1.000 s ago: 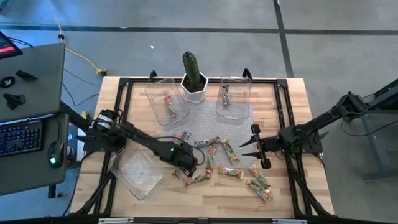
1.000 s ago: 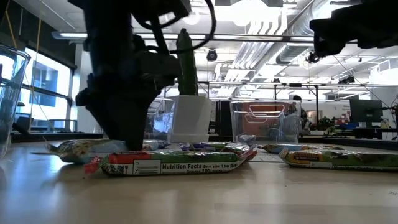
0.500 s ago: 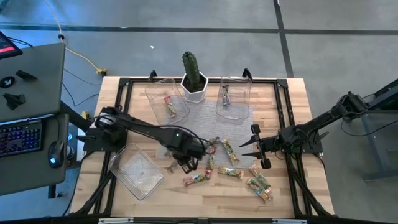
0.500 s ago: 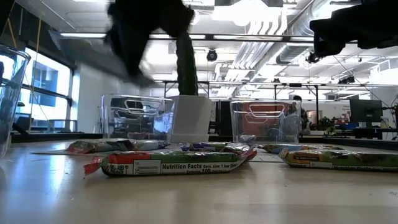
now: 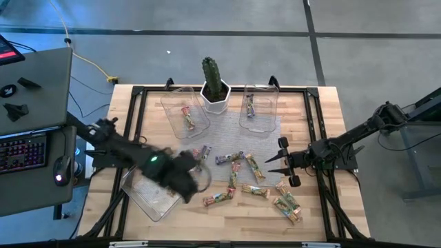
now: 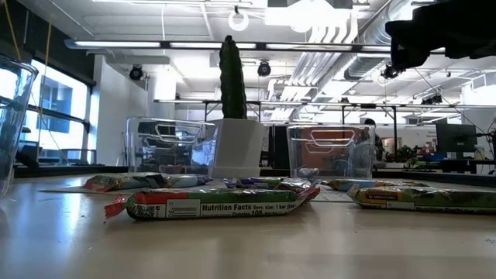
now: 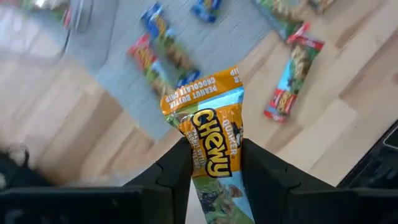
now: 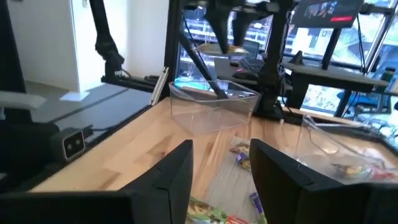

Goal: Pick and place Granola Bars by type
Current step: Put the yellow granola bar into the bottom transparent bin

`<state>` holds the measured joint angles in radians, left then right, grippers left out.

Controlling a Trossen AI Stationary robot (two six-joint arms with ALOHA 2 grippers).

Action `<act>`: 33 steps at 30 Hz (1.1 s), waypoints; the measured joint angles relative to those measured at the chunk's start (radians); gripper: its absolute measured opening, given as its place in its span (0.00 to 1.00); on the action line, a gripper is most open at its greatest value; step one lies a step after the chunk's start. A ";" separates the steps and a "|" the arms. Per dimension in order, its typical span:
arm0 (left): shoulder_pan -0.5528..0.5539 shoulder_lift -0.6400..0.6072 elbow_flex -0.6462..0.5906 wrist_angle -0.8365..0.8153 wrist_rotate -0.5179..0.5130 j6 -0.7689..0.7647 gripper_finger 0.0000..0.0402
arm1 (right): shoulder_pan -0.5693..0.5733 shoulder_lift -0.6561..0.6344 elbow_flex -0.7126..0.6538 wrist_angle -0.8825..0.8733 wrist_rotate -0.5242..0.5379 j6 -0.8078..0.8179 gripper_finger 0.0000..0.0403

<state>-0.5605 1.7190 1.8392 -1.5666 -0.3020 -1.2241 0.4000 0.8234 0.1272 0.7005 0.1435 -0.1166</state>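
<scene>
Left tool (image 7: 214,171) | clamps orange bar (image 7: 208,134) | above tub (image 5: 153,193)

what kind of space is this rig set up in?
Looks like an open lab or workshop: exposed ceiling ducts and strip lights, a desk with a keyboard beside the wooden table, monitors farther back.

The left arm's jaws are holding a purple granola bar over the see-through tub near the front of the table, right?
Not quite. The bar in the left gripper is orange and yellow, not purple; the left wrist view shows its jaws shut on it. The rest holds: the high view puts that gripper by the clear tub near the table's front.
</scene>
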 joint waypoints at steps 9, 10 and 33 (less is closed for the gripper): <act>-0.214 -0.086 -0.390 0.004 -0.016 -0.502 0.29 | -0.001 0.000 0.000 0.030 0.092 -0.054 0.35; -0.223 -0.087 -0.434 -0.002 -0.001 -0.549 0.29 | -0.001 0.000 0.000 0.038 0.106 -0.060 0.35; -0.217 -0.086 -0.865 0.399 0.263 -0.511 0.41 | -0.001 0.001 0.000 0.052 0.197 0.031 0.35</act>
<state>-0.7773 1.6329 0.9745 -1.1673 -0.0395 -1.7354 0.3992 0.8246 0.1268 0.7520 0.3409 -0.0860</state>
